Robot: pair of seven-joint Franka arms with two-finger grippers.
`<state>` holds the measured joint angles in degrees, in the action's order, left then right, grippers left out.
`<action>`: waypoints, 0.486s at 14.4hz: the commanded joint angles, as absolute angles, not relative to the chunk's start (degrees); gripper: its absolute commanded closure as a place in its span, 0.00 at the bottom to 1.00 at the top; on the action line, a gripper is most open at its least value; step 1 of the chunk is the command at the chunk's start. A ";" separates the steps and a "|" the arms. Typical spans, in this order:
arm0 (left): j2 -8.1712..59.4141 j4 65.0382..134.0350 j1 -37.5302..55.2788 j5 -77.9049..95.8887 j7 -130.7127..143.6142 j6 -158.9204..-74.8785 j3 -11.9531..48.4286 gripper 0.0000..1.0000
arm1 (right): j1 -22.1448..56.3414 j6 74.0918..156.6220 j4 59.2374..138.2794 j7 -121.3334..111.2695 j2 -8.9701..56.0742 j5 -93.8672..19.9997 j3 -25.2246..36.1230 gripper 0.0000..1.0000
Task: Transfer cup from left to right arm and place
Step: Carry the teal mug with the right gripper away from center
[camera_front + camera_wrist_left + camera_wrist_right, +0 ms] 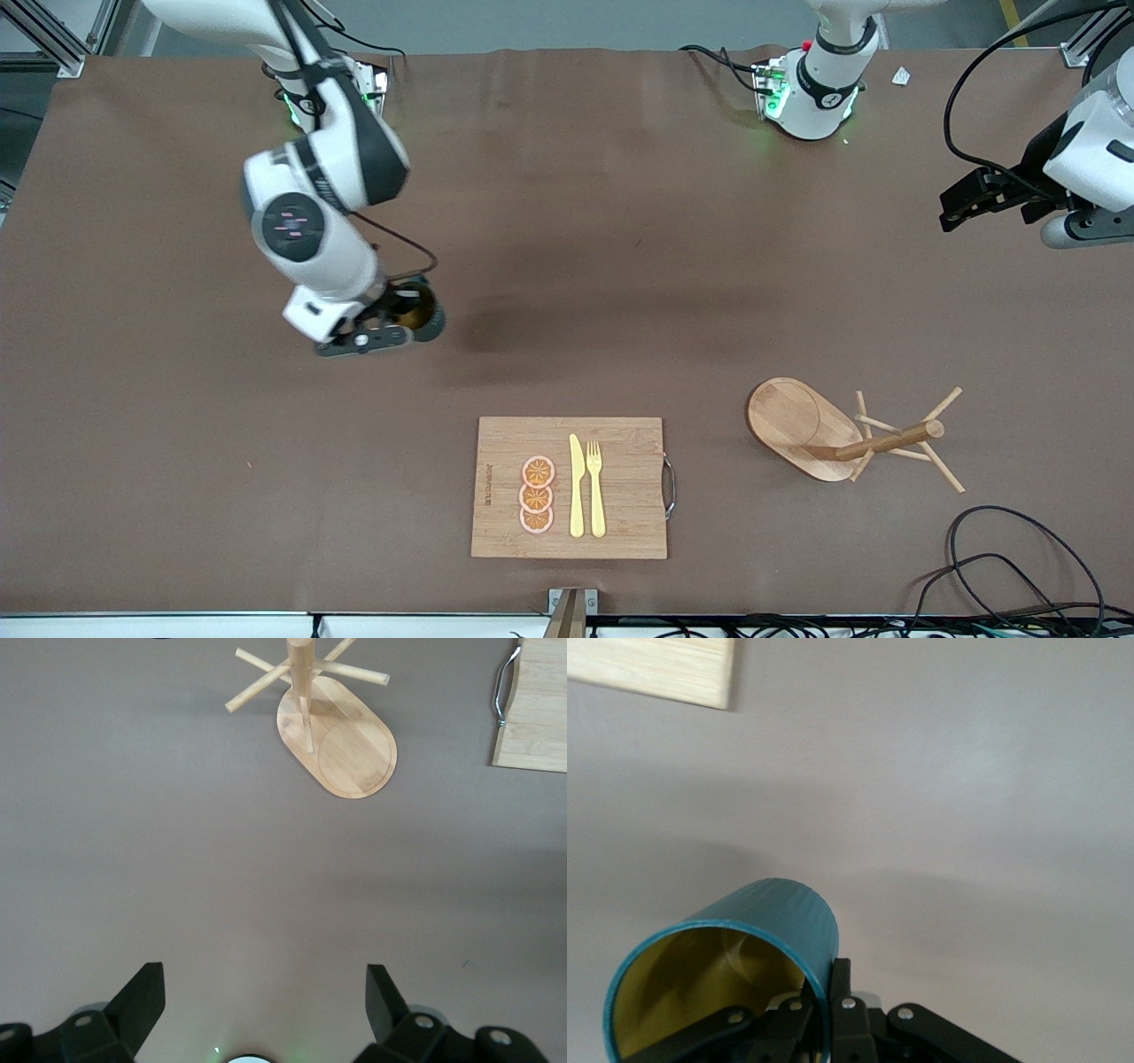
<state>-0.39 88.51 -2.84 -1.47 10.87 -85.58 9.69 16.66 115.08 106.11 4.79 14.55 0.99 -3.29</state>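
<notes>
Over the table (pixel 620 266), right gripper (pixel 390 323) clamps the cup (pixel 780 921) rim; left gripper (pixel 266 1010) waits, jaws spread, empty.

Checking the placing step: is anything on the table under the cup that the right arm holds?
Nothing visible. The right gripper holds the ribbed teal-green cup with yellowish inside by its rim over bare brown table; the bamboo cutting board lies nearer the front camera.

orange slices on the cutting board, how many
3, in a column on the cutting board, beside the yellow knife: one farthest from the front camera, one in the middle, one nearest. They overlap slightly; none looks hidden.
</notes>
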 commanded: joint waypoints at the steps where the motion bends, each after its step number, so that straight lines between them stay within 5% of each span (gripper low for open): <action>1: -0.27 87.55 -2.55 -1.93 10.63 -85.61 9.93 0.00 | 10.91 114.61 109.50 -9.27 11.70 1.32 -4.31 1.00; 7: -0.09 87.28 -3.43 -2.28 9.76 -85.52 9.84 0.00 | 1.34 117.93 113.02 -34.48 11.16 1.49 -4.31 1.00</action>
<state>-0.39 88.31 -3.08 -1.47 10.87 -85.70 9.76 5.27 115.39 109.42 -25.76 13.39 1.08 -3.21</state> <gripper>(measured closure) 0.000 0.952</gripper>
